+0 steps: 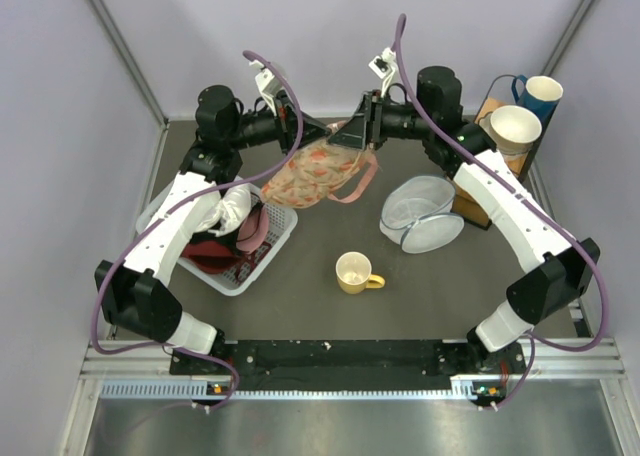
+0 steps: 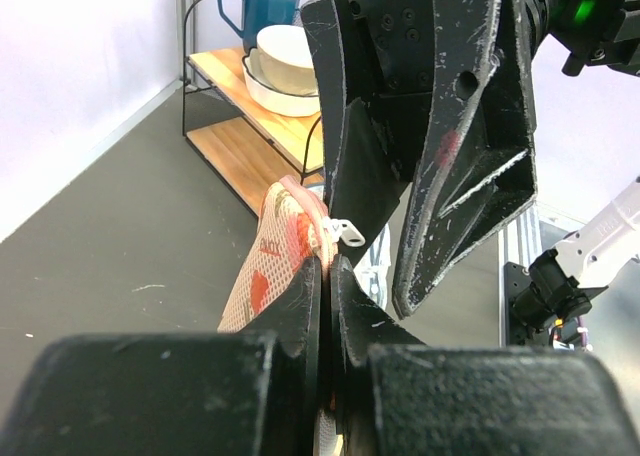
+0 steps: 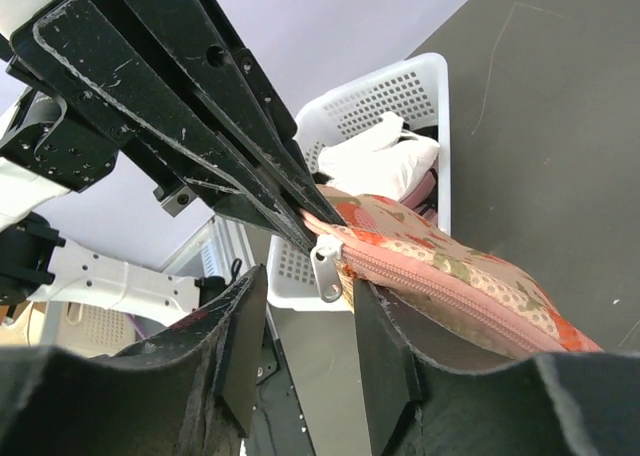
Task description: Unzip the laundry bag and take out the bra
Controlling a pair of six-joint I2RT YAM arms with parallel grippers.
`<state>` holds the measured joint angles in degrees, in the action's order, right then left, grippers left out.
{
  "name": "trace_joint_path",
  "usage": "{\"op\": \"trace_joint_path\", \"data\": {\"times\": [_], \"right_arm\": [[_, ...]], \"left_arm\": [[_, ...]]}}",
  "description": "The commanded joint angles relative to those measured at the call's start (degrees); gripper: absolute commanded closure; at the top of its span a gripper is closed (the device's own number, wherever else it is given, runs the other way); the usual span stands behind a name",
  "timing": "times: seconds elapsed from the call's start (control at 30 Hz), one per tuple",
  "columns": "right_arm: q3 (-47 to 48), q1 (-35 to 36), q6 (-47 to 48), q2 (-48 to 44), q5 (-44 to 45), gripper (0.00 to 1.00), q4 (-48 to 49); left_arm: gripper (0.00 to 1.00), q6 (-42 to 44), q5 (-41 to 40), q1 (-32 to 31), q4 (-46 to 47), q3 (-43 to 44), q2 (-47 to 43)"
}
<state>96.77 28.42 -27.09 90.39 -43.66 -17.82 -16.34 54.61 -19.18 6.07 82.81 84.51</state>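
Up on the dark grey bench [image 1: 450,286], a white plastic basket of clothes [image 1: 268,261] sits on the left. Above the bench, the flat peach-pink cloth laundry bag with little red prints [image 1: 312,176] hangs in the air between both tools. The left tool [image 2: 325,266] is squeezed tight on the bag's edge. The right tool [image 3: 308,281] has a small gap, with the little silver zip pull [image 3: 325,268] right by it.

The laundry bag [image 3: 440,266] is peach-pink with red prints. The basket [image 3: 400,86] beyond the black right gripper [image 3: 310,296] is white.
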Motion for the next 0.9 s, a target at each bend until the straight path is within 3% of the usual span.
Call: {"op": "trace_joint_path", "data": {"times": [0.0, 0.1, 0.13, 0.2, 0.87], "right_arm": [[2.54, -0.30, -0.94, -0.48, 1.21, 0.62, 4.99], [1.84, -0.65, -1.30, -0.65, 1.73, 0.75, 5.25], [1.67, -0.65, -1.30, -0.83, 2.08, 0.88, 5.43], [0.79, -1.00, -1.47, -1.35, 2.70, 1.00, 5.69], [-19.95, -17.52, -3.23, -9.27, -8.72, 1.00, 9.65]], "left_arm": [[1.00, -0.10, 1.82, -0.16, 3.34, 0.52, -1.01], [1.00, -0.10, 1.99, -0.16, 3.34, 0.52, -1.10], [1.00, -0.10, 1.90, -0.16, 3.34, 0.52, -1.01], [1.00, -0.01, 2.17, -0.16, 3.25, 0.52, -1.01], [1.00, -2.20, 2.08, 0.37, 6.76, 0.34, -2.16]]}}
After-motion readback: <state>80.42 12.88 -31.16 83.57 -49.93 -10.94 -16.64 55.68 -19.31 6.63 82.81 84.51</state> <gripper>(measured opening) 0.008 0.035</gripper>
